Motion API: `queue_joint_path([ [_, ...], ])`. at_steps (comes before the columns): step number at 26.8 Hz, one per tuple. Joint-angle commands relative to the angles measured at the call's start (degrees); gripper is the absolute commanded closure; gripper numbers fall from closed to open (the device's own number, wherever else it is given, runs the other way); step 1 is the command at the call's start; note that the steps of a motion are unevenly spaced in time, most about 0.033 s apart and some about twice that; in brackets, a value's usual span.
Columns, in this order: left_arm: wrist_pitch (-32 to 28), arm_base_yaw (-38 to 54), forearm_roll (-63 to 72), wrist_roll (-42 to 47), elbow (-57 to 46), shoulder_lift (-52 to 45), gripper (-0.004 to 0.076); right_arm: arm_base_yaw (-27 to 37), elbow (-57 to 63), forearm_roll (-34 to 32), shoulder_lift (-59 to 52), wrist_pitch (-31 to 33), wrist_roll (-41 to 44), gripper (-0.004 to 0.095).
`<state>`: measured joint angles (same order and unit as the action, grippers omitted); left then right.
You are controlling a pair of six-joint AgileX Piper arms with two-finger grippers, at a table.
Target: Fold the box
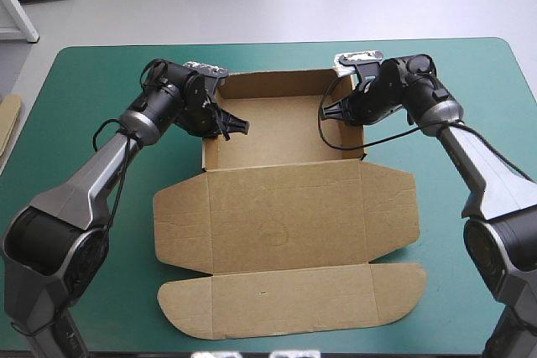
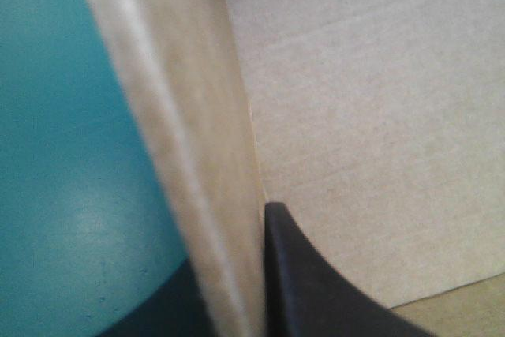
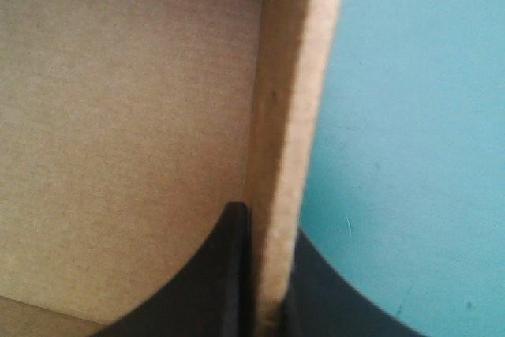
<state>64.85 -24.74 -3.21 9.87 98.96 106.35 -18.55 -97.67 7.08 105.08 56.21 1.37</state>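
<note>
The brown box [image 1: 285, 215] lies in the middle of the table. Its far half is an open tray with raised walls, and the lid and flaps lie flat toward the near edge. My left gripper [image 1: 221, 125] is shut on the tray's left wall. In the left wrist view that wall [image 2: 189, 140] runs between the black fingers of my left gripper [image 2: 233, 246], one inside the tray and one outside. My right gripper [image 1: 342, 111] is shut on the tray's right wall. The right wrist view shows the wall [image 3: 296, 76] pinched the same way by my right gripper [image 3: 268, 226].
The teal-green cover [image 1: 101, 90] shows bare on both sides of the box. An edge of more brown board [image 1: 8, 119] sticks out at the table's left edge. The lid's rounded flap [image 1: 285, 299] reaches close to the near edge.
</note>
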Motion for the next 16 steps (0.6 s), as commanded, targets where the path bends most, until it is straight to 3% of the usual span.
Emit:
queue_joint_path([
  [1, -3.35, -1.02, 1.90, -3.09, 1.98, -0.22, 0.0732, -1.31, -1.78, 0.47, -0.92, 2.35, -2.34, 0.0907],
  [12, -4.47, -1.02, 2.22, -3.84, 1.98, 3.72, 0.0731, -1.31, -1.78, -0.21, 3.05, 3.26, -2.19, 0.0901],
  [16, -5.35, -1.02, 2.22, -4.11, 1.98, 3.72, 0.0691, -1.31, -1.98, -0.21, 3.05, 3.19, -2.07, 0.0757],
])
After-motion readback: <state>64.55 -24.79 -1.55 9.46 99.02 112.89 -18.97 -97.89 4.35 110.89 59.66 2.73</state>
